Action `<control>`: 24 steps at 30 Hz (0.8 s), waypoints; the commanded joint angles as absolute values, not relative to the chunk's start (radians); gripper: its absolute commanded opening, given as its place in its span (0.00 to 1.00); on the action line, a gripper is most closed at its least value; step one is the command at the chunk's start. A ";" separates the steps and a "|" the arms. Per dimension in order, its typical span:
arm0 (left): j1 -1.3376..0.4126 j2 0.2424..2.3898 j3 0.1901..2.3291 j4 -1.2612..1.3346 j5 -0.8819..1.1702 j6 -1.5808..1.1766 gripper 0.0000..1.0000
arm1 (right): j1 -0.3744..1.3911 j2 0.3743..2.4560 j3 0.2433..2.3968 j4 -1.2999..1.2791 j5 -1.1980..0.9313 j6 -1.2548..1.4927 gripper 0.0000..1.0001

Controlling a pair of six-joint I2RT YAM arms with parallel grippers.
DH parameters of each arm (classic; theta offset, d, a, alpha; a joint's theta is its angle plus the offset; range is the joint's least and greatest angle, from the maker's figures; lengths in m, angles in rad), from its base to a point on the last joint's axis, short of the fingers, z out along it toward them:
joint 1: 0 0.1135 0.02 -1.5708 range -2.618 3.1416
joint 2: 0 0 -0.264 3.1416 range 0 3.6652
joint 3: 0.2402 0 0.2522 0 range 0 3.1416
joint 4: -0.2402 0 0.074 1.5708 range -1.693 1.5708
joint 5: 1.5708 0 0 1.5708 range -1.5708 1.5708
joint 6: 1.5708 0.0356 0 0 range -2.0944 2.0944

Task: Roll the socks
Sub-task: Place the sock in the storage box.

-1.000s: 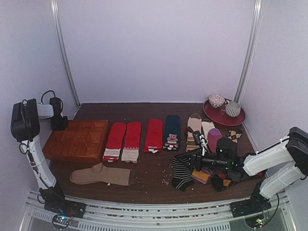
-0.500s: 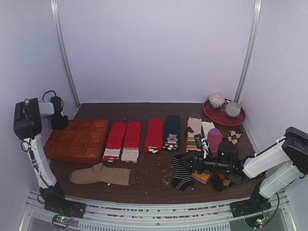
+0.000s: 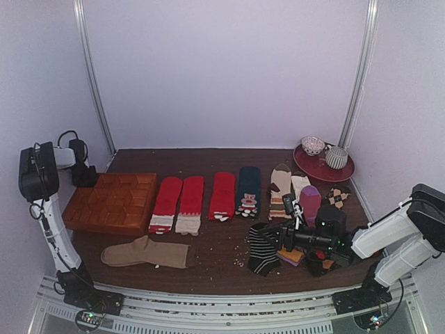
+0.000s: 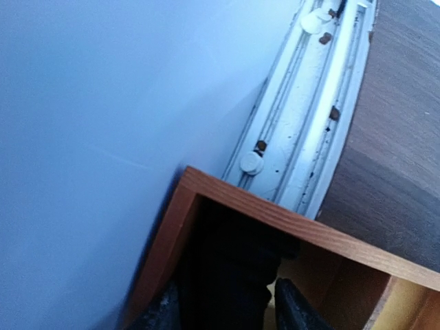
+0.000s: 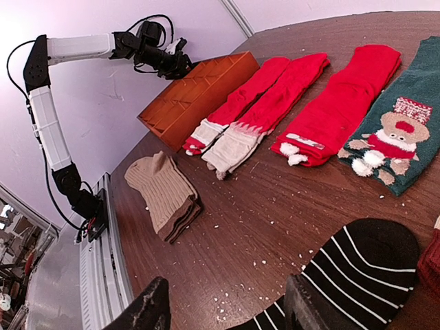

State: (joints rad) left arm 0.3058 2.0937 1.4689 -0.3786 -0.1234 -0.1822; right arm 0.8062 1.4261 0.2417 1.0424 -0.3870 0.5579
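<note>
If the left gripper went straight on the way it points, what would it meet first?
Probably the dark bundle in the corner cell of the box, just ahead between its fingers; depth is unclear.

The widest bare stretch of table [image 3: 219, 247] lies at the front, between the tan sock [image 3: 146, 252] and the striped black socks [image 3: 263, 249] (only crumbs lie there). A second open band runs along the back wall, behind the red socks [image 3: 191, 202] and the dark green sock [image 3: 248, 189]. The wooden box [image 3: 115, 202] blocks the left side, with the left gripper [image 4: 223, 313] at its far corner by the wall. On the right, a heap of mixed socks [image 3: 302, 198] and the red plate [image 3: 327, 168] hem in the right gripper [image 5: 230, 309].
</note>
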 commanded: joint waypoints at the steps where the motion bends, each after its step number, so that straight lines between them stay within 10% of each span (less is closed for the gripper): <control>1: 0.281 2.098 1.438 -0.360 -0.044 -0.184 0.52 | 0.799 1.429 0.233 1.074 -0.393 0.573 0.57; 17: 0.280 1.966 1.451 -0.349 -0.005 -0.163 0.62 | 0.799 1.417 0.273 1.036 -0.394 0.562 0.57; 24: 0.258 1.831 1.404 -0.320 0.000 -0.147 0.85 | 0.799 1.312 0.322 0.799 -0.299 0.469 0.66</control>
